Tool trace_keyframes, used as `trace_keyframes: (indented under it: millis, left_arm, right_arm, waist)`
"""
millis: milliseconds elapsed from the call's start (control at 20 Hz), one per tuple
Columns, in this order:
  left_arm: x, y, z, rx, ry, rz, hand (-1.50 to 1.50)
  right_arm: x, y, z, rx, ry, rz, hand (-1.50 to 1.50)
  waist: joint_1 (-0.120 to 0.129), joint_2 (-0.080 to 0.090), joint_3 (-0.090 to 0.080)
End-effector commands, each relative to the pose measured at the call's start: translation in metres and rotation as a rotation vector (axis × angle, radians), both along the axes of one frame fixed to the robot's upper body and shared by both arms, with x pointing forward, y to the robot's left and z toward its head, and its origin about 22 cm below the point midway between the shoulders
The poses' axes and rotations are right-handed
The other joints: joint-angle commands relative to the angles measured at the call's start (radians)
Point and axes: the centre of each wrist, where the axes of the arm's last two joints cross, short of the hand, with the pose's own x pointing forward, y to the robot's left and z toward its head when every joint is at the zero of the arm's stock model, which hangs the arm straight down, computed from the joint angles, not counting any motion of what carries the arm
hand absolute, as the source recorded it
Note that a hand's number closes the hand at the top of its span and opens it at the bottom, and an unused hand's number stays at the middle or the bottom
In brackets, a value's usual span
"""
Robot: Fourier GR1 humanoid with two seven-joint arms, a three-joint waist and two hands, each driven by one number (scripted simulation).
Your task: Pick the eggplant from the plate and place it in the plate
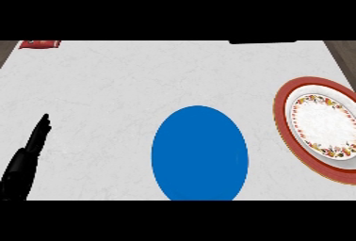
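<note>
My left hand (24, 160) rests at the lower left of the white marble counter (125, 84), fingers straight and pointing up, holding nothing. My right hand does not show. I cannot see the eggplant anywhere, so I cannot tell its look or place. A plain blue plate (199, 153) lies at the lower middle, its surface bare. At the right edge lies a white plate with a red rim (284, 101) and a floral band, partly cut off. A red object (39, 44) sits at the far left corner.
</note>
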Motion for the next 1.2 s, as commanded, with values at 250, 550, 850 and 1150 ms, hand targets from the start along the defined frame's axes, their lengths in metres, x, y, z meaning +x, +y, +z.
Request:
trace_keyframes:
  millis: [250, 550, 850, 1150]
  left_arm:
    - [0.013, -0.013, 0.000, 0.013, -0.016, -0.046, 0.00]
    - [0.024, -0.007, 0.012, 0.009, -0.005, -0.051, 0.00]
    - [0.020, -0.030, 0.001, 0.000, 0.020, -0.047, 0.00]
    - [0.012, -0.002, 0.015, 0.002, 0.010, -0.049, 0.00]
  right_arm:
    - [-0.031, -0.055, 0.013, 0.082, -0.028, 0.198, 1.50]
    - [0.000, -0.025, -0.004, 0.092, 0.082, 0.243, 1.50]
    - [0.030, 0.011, -0.027, 0.020, 0.223, 0.272, 1.50]
    - [0.054, 0.060, -0.087, -0.047, 0.278, 0.294, 1.50]
  waist:
    - [0.057, 0.004, -0.009]
    - [0.050, -0.003, -0.012]
    - [0.050, -0.005, -0.013]
    - [0.045, -0.009, -0.012]
